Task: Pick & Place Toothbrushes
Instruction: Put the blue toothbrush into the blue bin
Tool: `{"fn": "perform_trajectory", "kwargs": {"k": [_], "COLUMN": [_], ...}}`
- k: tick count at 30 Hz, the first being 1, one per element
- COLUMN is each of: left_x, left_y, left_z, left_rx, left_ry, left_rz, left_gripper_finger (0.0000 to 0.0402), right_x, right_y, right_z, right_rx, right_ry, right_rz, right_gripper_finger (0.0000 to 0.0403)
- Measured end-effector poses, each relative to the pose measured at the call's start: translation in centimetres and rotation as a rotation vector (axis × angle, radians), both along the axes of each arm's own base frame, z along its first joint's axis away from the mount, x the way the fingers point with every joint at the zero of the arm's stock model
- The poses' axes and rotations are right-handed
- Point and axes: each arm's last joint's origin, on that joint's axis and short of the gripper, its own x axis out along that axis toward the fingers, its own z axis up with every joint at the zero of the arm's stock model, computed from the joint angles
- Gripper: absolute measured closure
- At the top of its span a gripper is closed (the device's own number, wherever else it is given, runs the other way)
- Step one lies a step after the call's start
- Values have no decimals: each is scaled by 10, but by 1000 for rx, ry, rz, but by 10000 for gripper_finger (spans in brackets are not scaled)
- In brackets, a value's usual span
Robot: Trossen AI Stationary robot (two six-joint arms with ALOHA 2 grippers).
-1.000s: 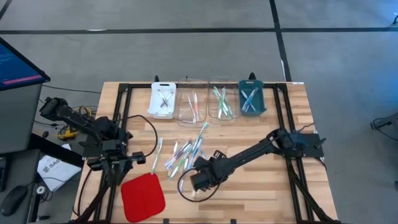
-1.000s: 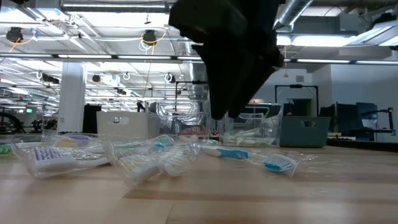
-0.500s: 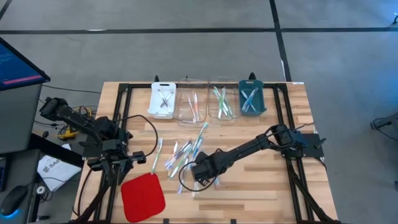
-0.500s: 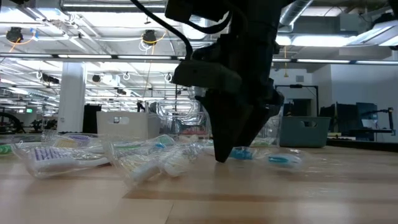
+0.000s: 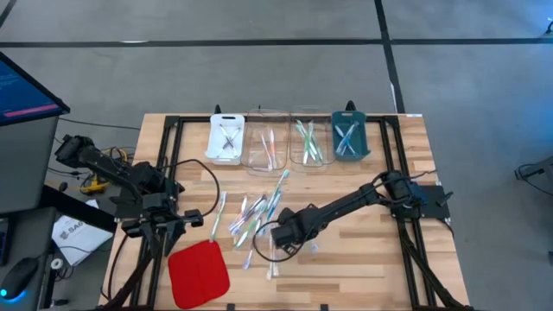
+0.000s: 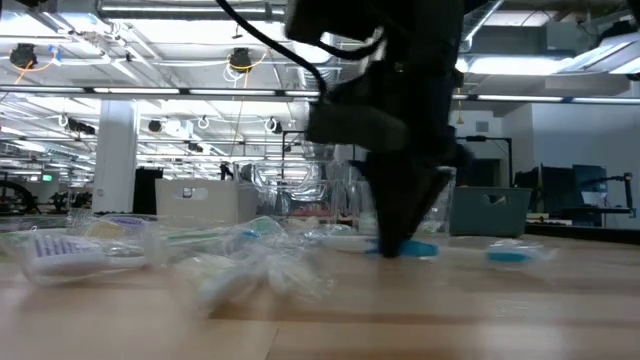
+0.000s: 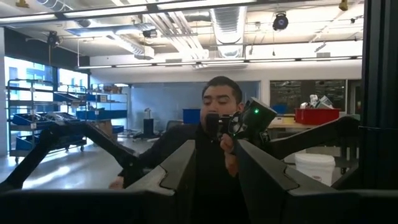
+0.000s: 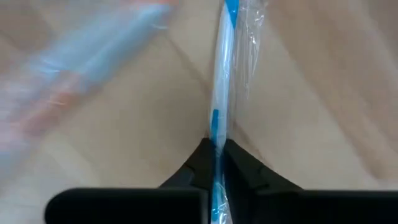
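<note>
While the right claw (image 5: 278,244) is reaching low over the middle of the desk (image 5: 363,263), toward its near edge, its two dark fingers (image 8: 239,168) are pressing together on a wrapped blue-and-white toothbrush (image 8: 219,106), which is running lengthwise between them and lying against the wood. Beside that claw, a loose heap of toothbrushes (image 5: 255,212) in clear wrappers is spreading across the desk's centre, with pale handles and blue, green and pink accents showing; one of them is lying a little apart on the side of the left edge. Along the far edge four small trays are standing in a row: a white tray (image 5: 226,138), two clear trays (image 5: 268,147) (image 5: 307,142) and a teal tray (image 5: 349,136), each already holding a few brushes. Near the left near corner a red square pad (image 5: 199,272) is lying flat. At the left edge the left arm is waiting off the work area, its left claw (image 7: 214,171) raised and pointing into the room, fingers standing slightly apart with nothing between them. In that wrist view a person (image 7: 217,118) is standing beyond the desk, holding a small dark device. From the low view the right arm is coming down onto a blue-tipped brush on the wood, and another blue-tipped brush is lying nearby.
</note>
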Motion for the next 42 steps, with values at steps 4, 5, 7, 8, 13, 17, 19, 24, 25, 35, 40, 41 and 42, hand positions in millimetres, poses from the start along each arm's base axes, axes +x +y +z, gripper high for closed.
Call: {"fn": "perform_trajectory", "kwargs": {"k": [4, 5, 7, 8, 13, 17, 19, 24, 25, 35, 40, 41, 42], "left_x": [0, 0, 0, 0, 0, 0, 0, 0, 0, 0, 0, 0, 0], "left_y": [0, 0, 0, 0, 0, 0, 0, 0, 0, 0, 0, 0, 0], "left_z": [0, 0, 0, 0, 0, 0, 0, 0, 0, 0, 0, 0, 0], "left_rx": [0, 0, 0, 0, 1, -3, -3, -3, -3, -2, -2, -2, -2], "left_ry": [-1, -1, 1, -1, -4, -3, -4, -5, -5, -4, -3, -3, -2], "left_rz": [0, 0, 0, 0, 2, 9, 9, 10, 9, 9, 9, 9, 9], "left_gripper_finger": [293, 293, 293, 293, 293, 293, 293, 293, 293, 293, 293, 293, 293], "right_x": [-16, -22, -34, -39, -68, -93, -109, -135, -140, -180, -188, -187, -188], "right_y": [-3, -5, -9, -10, -26, -54, -73, -122, -132, -231, -268, -275, -281], "right_z": [29, 39, 57, 64, 117, 158, 179, 211, 214, 180, 152, 147, 142], "right_rx": [-53, -68, -117, -137, -222, -318, -368, -432, -443, -464, -498, -509, -515], "right_ry": [38, 53, 76, 83, 31, -21, -38, -132, -152, -177, -175, -177, -165], "right_rz": [-2, -7, -23, -29, -47, -98, -132, -204, -219, -374, -435, -442, -444], "right_gripper_finger": [386, 392, 395, 393, 394, 397, 396, 399, 399, 399, 399, 399, 399]}}
